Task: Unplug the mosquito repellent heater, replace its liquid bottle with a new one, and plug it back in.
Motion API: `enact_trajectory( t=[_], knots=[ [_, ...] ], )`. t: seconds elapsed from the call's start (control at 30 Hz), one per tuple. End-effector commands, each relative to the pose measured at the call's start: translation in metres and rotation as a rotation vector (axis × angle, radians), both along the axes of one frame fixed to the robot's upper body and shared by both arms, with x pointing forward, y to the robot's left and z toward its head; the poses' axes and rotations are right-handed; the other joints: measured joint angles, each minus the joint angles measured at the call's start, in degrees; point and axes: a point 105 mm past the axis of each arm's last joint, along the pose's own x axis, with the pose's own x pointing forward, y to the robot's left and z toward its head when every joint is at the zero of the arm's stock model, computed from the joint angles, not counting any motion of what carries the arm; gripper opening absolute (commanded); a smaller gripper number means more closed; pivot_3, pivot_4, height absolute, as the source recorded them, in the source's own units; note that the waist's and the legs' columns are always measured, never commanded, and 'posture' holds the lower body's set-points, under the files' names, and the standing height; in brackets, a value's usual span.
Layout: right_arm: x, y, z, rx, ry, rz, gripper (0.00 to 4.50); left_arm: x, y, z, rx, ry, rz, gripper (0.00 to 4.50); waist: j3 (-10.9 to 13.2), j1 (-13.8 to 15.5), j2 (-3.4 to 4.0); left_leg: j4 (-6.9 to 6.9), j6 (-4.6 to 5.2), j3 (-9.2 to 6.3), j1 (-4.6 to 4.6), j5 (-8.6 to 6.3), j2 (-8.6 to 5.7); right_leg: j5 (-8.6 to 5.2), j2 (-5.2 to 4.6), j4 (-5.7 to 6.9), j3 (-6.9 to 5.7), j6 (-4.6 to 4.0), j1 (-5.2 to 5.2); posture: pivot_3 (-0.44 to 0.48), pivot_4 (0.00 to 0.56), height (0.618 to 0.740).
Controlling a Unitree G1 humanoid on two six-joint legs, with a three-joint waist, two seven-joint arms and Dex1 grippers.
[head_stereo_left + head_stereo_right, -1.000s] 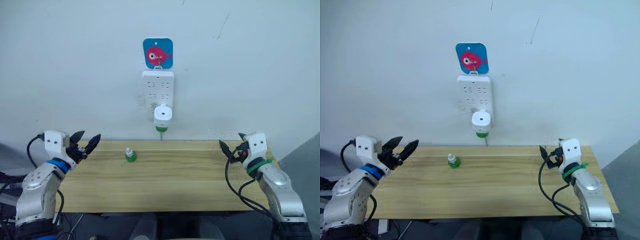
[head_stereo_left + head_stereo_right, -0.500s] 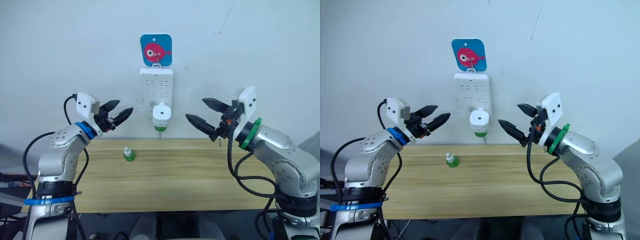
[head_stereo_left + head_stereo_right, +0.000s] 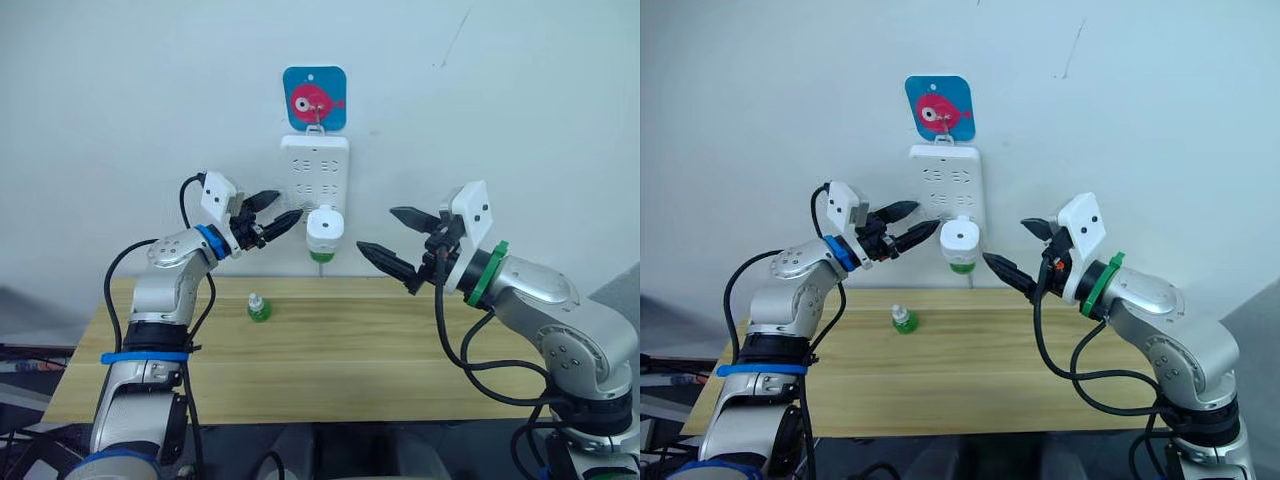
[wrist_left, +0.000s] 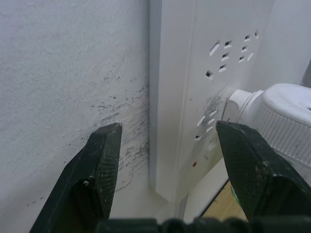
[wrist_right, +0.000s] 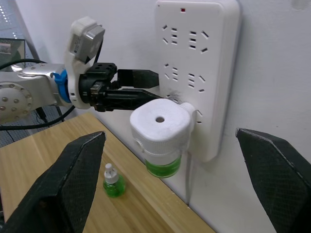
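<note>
The mosquito repellent heater (image 3: 325, 229) sits plugged into the power strip (image 3: 315, 175) on the wall, its liquid bottle (image 3: 322, 256) beneath. The 2 grippers flank it, left gripper (image 3: 272, 214) part open and right gripper (image 3: 398, 242) spread wide, holding nothing. The new one (image 3: 259, 308) stands on the table (image 3: 330, 370)

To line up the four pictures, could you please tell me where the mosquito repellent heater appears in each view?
Left eye view: the mosquito repellent heater is plugged in low on the power strip, between both grippers.
Right eye view: same place, under the fish sticker.
Left wrist view: at the edge, beside one finger.
Right wrist view: centre.
Shared landmark: the power strip.
</note>
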Motion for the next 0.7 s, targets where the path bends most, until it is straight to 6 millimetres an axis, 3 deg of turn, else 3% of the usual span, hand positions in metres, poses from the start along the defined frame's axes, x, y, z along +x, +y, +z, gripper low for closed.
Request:
enact_trajectory(
  t=[0.03, 0.3, 0.47, 0.57, 0.7],
  knots=[
    [-0.005, 0.002, 0.013, 0.010, -0.051, -0.003, 4.50, -0.001, -0.017, 0.007, 0.060, -0.060, -0.084, 3.32, 0.36, -0.19, 0.01, 0.00, 0.01, 0.00, 0.00, 0.02, 0.00, 0.01, -0.01, 0.00, 0.00, -0.01, 0.06, 0.042, 0.177, 0.740],
    [-0.006, 0.000, 0.009, 0.015, -0.028, -0.032, 4.50, 0.004, -0.029, 0.010, 0.097, -0.073, -0.159, 3.32, 1.45, -1.06, 0.10, -0.02, 0.01, -0.16, -0.43, 0.05, -0.02, 0.03, -0.01, -0.06, -0.18, -0.01, -0.21, 0.016, 0.203, 0.740],
    [-0.010, -0.004, -0.009, -0.065, -0.013, -0.054, 4.50, 0.004, -0.036, 0.016, 0.091, -0.084, -0.205, 3.32, 2.18, -1.01, 0.05, 0.10, 0.06, -0.28, -0.48, 0.12, -0.06, 0.09, -0.06, -0.09, -0.25, 0.06, -0.13, 0.007, 0.209, 0.740],
    [-0.011, -0.007, -0.018, -0.084, -0.001, -0.073, 4.50, 0.003, -0.036, 0.015, 0.078, -0.072, -0.222, 2.78, 2.57, -1.42, 0.01, 0.11, 0.10, -0.28, -0.49, 0.14, -0.13, 0.12, -0.15, -0.12, -0.28, 0.10, -0.13, -0.003, 0.216, 0.740],
    [-0.013, -0.005, -0.022, -0.061, 0.012, -0.088, 4.50, 0.000, -0.038, 0.019, 0.046, -0.063, -0.246, 1.64, 2.75, -2.20, 0.05, 0.06, 0.08, -0.27, -0.67, 0.15, -0.13, 0.12, -0.14, -0.12, -0.30, 0.11, -0.30, -0.014, 0.226, 0.740]
  ],
)
